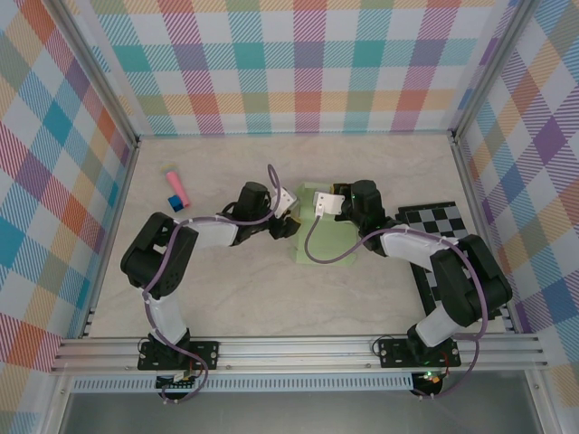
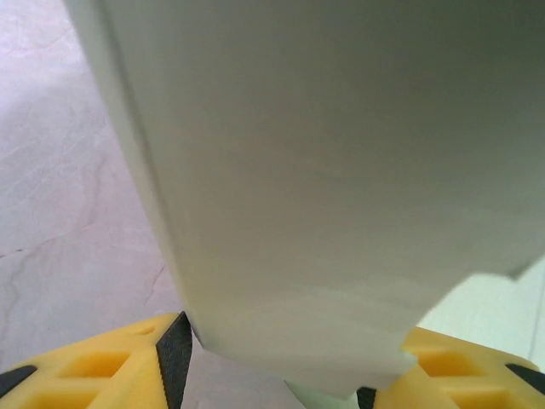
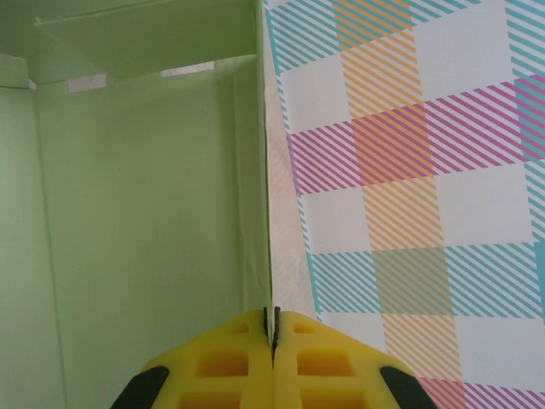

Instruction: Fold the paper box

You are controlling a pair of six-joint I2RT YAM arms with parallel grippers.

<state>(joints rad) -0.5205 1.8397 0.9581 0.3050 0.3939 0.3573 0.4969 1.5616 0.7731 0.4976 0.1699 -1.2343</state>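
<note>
Desk, near edge: both arm bases bolted side by side. Mid-desk sits the paper box, pale green, half-formed, walls standing. At its left edge is the left gripper. Its fingers stand apart with a pale flap between them; whether they press it, cannot tell. At the box's far side is the right gripper, its fingers closed together, pinching a thin upright wall. Right of the box lies a checkered board. Farther left lies a pink-and-blue stick.

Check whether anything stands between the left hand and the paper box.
Nothing visible does. A panel of the paper box lies right between the yellow fingers of the left hand, with nothing else in the gap. The right hand pinches the edge of a box wall.
</note>
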